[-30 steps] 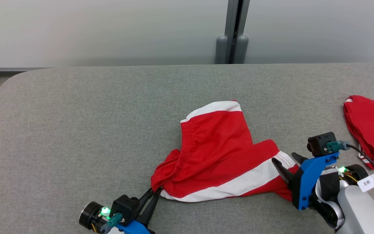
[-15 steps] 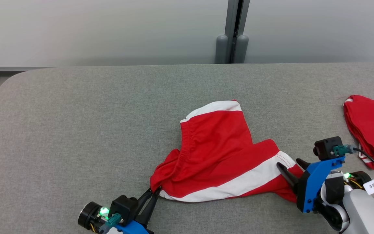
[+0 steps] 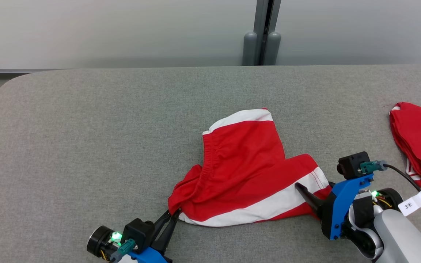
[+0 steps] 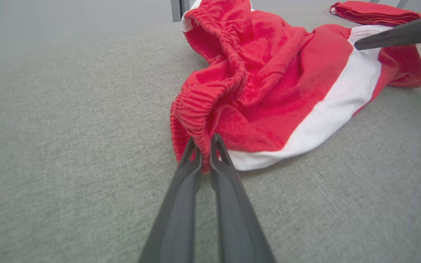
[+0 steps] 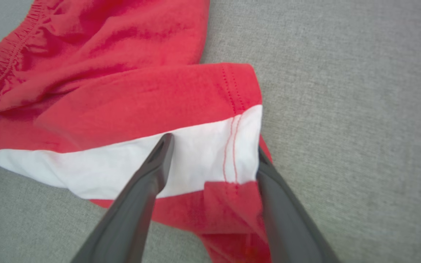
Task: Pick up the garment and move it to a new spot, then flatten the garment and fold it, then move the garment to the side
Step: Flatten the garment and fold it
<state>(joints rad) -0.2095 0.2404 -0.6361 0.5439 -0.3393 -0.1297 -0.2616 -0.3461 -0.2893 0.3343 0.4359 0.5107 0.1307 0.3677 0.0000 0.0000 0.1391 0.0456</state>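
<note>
The garment [image 3: 247, 171] is a pair of red shorts with white stripes, lying crumpled in the middle of the grey table [image 3: 86, 128]. My left gripper [image 3: 172, 215] is at its near left corner, shut on the gathered waistband [image 4: 199, 106]; the left wrist view shows the red fabric pinched between the fingertips of the left gripper [image 4: 204, 142]. My right gripper [image 3: 313, 186] stands open at the leg hem on the right. In the right wrist view the right gripper [image 5: 212, 146] straddles that hem [image 5: 243, 146], with one finger over the white stripe and the other at the hem's outer edge.
A second red garment [image 3: 418, 142] lies folded at the table's right edge. Behind the table stand a pale wall and a grey post [image 3: 261, 44]. The table's rounded left corner [image 3: 9, 84] is at the upper left, with bare grey cloth between it and the shorts.
My right gripper has moved left onto the leg hem, its finger now over the white stripe. The head camera has shifted a little. The left gripper keeps its hold.
</note>
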